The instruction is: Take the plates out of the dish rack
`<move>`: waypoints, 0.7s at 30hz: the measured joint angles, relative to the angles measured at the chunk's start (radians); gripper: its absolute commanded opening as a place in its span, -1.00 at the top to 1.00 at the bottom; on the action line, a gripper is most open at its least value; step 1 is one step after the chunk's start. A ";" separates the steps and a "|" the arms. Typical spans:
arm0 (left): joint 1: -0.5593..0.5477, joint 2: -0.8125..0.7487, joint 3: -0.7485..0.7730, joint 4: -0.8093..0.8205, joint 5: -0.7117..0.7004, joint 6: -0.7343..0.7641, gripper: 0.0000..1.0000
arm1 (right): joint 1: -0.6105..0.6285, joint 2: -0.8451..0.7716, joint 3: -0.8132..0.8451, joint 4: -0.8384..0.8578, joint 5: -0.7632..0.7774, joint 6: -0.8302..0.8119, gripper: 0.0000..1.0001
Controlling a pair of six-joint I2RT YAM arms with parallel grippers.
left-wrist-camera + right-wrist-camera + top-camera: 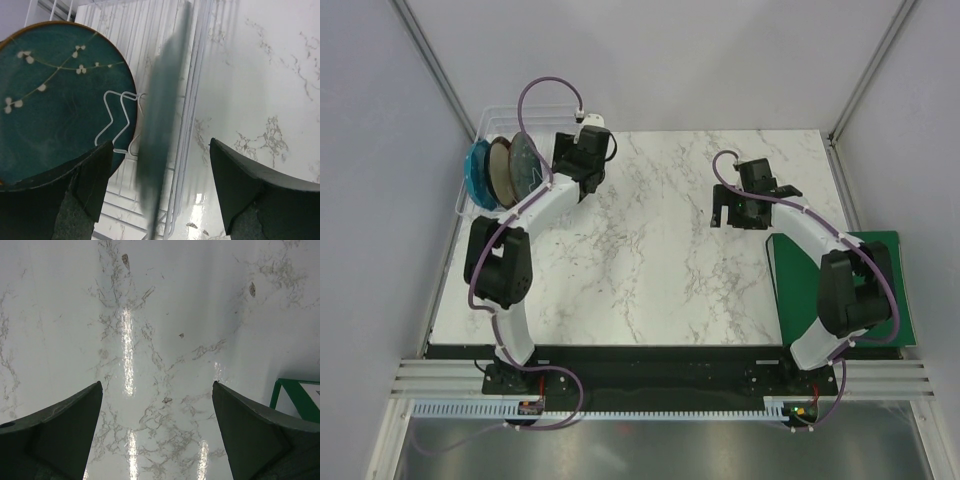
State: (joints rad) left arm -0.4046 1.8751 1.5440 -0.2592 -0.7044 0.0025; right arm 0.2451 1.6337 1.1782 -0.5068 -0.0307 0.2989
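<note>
The clear dish rack [467, 205] stands at the table's far left and holds the plates on edge: a bright turquoise one [477, 172], a brown-rimmed one [500, 172] and a grey-green one [525, 165]. My left gripper [565, 160] is at the rack's right end. In the left wrist view the gripper [160, 185] is open, and a dark plate [162, 110] stands edge-on and blurred between its fingers, touching neither. A teal plate with white specks [55, 100] faces the camera behind the rack's wires [195, 100]. My right gripper [740, 215] is open and empty over bare marble [157, 430].
A flat green mat [850, 290] lies at the right edge under the right arm, and its corner shows in the right wrist view [300, 395]. White walls and frame posts close in the table's sides and back.
</note>
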 measured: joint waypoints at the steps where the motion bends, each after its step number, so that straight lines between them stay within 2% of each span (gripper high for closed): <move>1: 0.000 0.016 0.002 0.000 -0.006 0.001 -0.52 | 0.000 0.003 0.000 -0.001 0.000 -0.002 -0.96; 2: 0.000 0.031 0.002 0.000 -0.017 0.002 -0.46 | 0.000 0.005 0.000 0.000 0.000 -0.003 -0.96; 5: 0.000 0.063 0.002 0.002 -0.056 0.007 0.03 | 0.000 0.009 0.000 0.000 0.000 -0.008 -0.96; 6: 0.000 0.066 0.002 0.003 -0.069 0.011 0.33 | 0.000 0.011 0.000 0.000 0.000 -0.008 -0.96; 8: 0.000 0.067 0.002 0.018 -0.107 0.025 0.62 | 0.000 0.019 0.000 0.000 0.000 -0.011 -0.96; 9: 0.002 0.067 0.002 0.026 -0.121 0.026 0.93 | 0.000 0.023 0.000 0.000 0.000 -0.011 -0.96; 21: -0.004 0.067 -0.002 0.087 -0.212 0.089 0.96 | 0.000 0.049 -0.002 0.000 -0.024 -0.015 -0.96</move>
State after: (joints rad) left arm -0.4084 1.9423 1.5417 -0.1722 -0.9165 0.0910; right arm 0.2451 1.6829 1.1759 -0.5072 -0.0544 0.2840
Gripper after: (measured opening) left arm 0.131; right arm 0.982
